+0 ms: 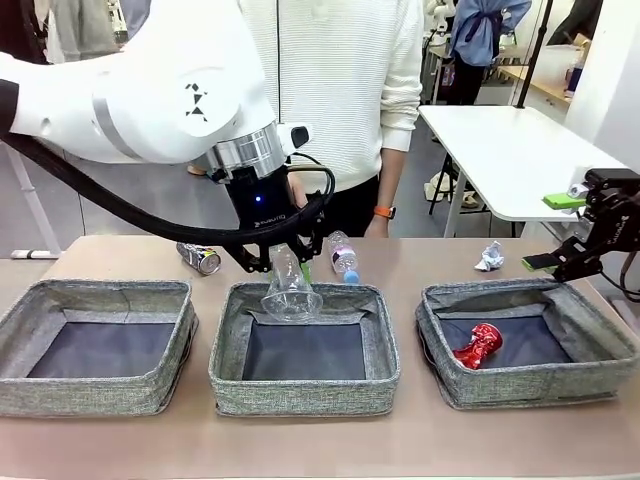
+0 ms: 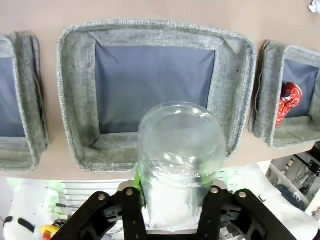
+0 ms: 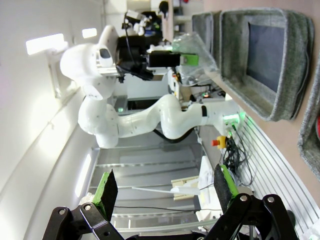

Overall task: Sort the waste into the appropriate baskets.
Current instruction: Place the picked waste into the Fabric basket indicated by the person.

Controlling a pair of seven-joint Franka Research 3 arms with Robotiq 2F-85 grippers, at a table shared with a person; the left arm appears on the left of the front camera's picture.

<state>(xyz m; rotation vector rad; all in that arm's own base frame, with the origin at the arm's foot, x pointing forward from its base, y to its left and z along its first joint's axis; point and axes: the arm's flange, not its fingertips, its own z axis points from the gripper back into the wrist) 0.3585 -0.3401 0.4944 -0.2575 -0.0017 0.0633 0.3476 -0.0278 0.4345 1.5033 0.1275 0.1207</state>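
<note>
Front view across a tan table (image 1: 320,440), with a person in a white knitted sweater (image 1: 340,90) standing at 12 o'clock. Three low grey woven-fabric baskets with dark bases sit in a row at 6 o'clock: a left basket (image 1: 90,395), a middle basket (image 1: 300,395) and a right basket (image 1: 530,385).

The left gripper (image 1: 288,268) points down over the 12 o'clock rim of the middle basket. A clear plastic cup (image 1: 291,292) sits between its fingers, mouth downward, with its lower edge level with that rim. In the left wrist view the cup (image 2: 181,150) rises between the two fingers of the left gripper (image 2: 172,170), with green pads showing through its clear wall on either side. It cannot be told whether the pads press on the cup or stand just off it. The middle basket (image 2: 75,100) lies open beyond it.

The right gripper (image 1: 540,233) hovers at 3 o'clock, above the far right corner of the right basket. In the right wrist view the right gripper (image 3: 165,175) has its fingers spread wide with nothing between them.

A crushed red can (image 1: 478,346) lies inside the right basket. On the table behind the baskets:
- A dark printed, silver-topped can (image 1: 199,258) lies on its side at 10 o'clock from the cup.
- A small clear blue-capped bottle (image 1: 344,257) lies at 2 o'clock, just beside the left gripper.
- A crumpled white paper ball (image 1: 489,257) rests at 12 o'clock from the right basket.
</note>
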